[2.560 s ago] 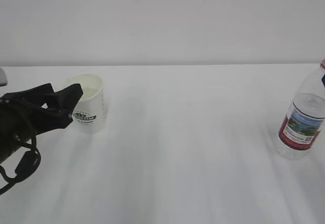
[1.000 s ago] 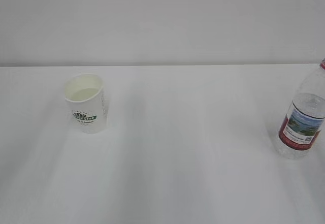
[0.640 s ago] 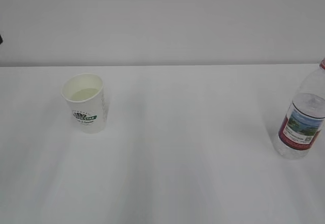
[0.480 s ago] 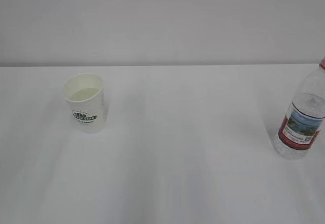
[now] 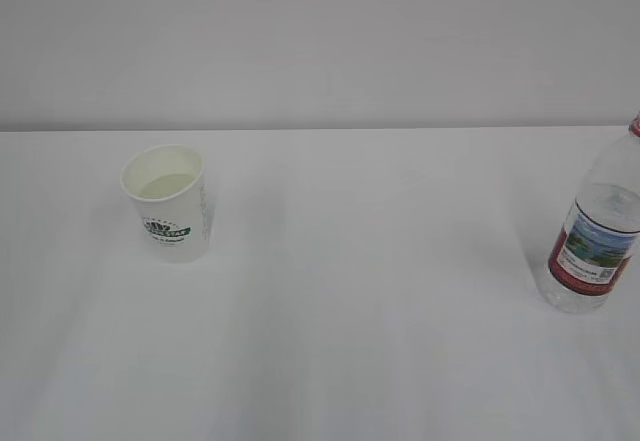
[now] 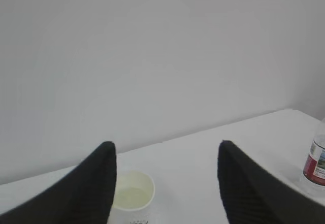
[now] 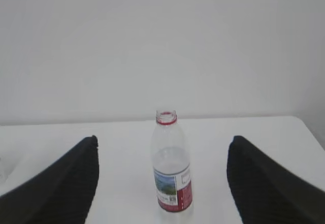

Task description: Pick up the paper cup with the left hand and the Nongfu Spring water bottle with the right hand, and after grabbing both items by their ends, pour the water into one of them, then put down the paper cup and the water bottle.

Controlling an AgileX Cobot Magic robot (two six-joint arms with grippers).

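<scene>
The paper cup [image 5: 168, 201] stands upright on the left of the white table, with water [image 5: 167, 185] in its bottom. At the right edge stands the Nongfu Spring water bottle [image 5: 592, 246], uncapped, red label low on its body. Neither arm shows in the exterior view. In the left wrist view my left gripper [image 6: 166, 145] is open and empty, pulled back above the cup [image 6: 133, 196], which sits just inside its left finger [image 6: 96, 183]. My right gripper [image 7: 163, 140] is open and empty too, with the bottle [image 7: 171, 173] standing apart, farther off between its fingers.
The white table [image 5: 380, 291] runs back to a plain grey wall. The bottle [image 6: 316, 165] also shows at the right edge of the left wrist view. Nothing else stands on the table.
The left arm, which stood beside the cup earlier, has drawn back out of the exterior view. Cup and bottle stand where they were.
</scene>
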